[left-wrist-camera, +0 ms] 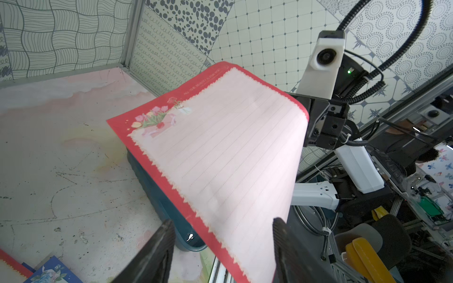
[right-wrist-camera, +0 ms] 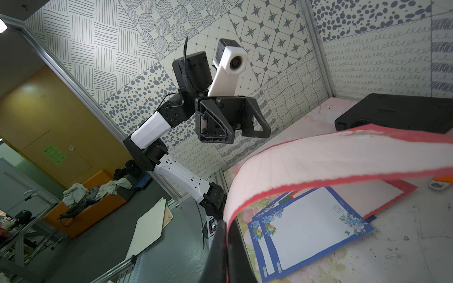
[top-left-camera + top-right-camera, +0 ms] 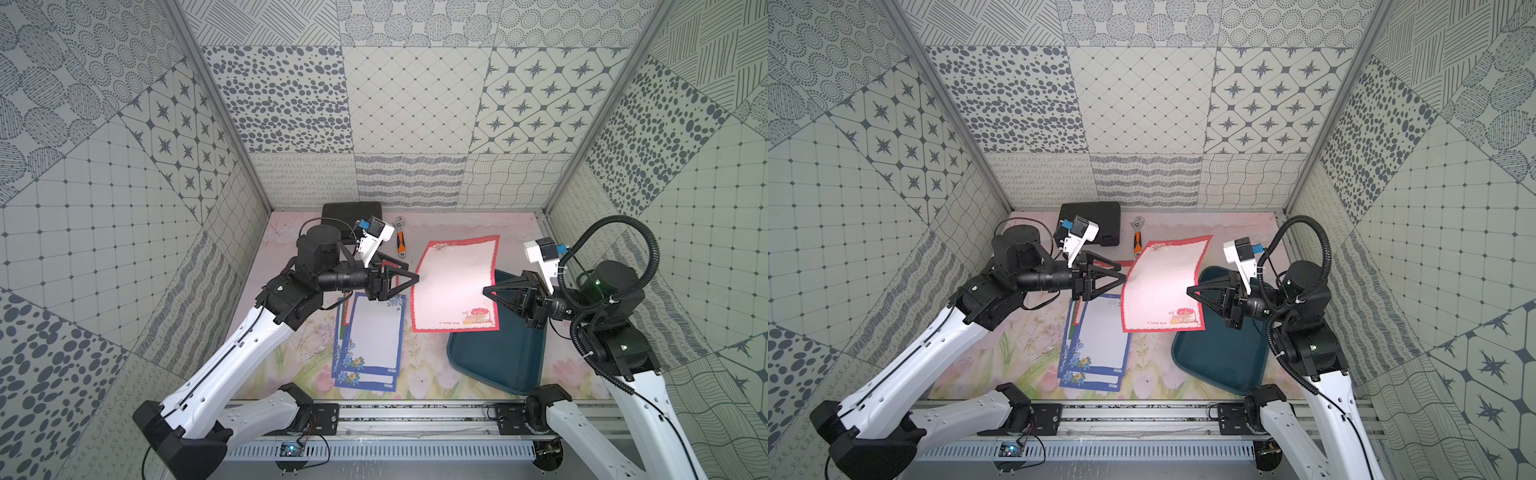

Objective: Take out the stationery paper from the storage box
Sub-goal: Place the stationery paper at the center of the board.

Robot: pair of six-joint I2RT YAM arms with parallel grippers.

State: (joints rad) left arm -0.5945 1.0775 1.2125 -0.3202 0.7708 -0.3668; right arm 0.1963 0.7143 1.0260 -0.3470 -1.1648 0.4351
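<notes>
Grey-patterned wall panels are enclosing a table [image 3: 428, 374] covered in a pale floral mat. Above its middle, the right gripper [image 3: 486, 289] is pinching, jaws closed, the 3 o'clock edge of a red-bordered stationery paper sheet [image 3: 453, 282]. The sheet is hanging curved in the air, partly over the shallow dark teal plastic storage box [image 3: 498, 361] at 4 o'clock. The left gripper [image 3: 415, 277] is standing just beside the sheet's 9 o'clock edge, jaws wide apart. A stack of blue-bordered sheets [image 3: 376, 332] is lying on the mat at 7 o'clock, outside the box.
</notes>
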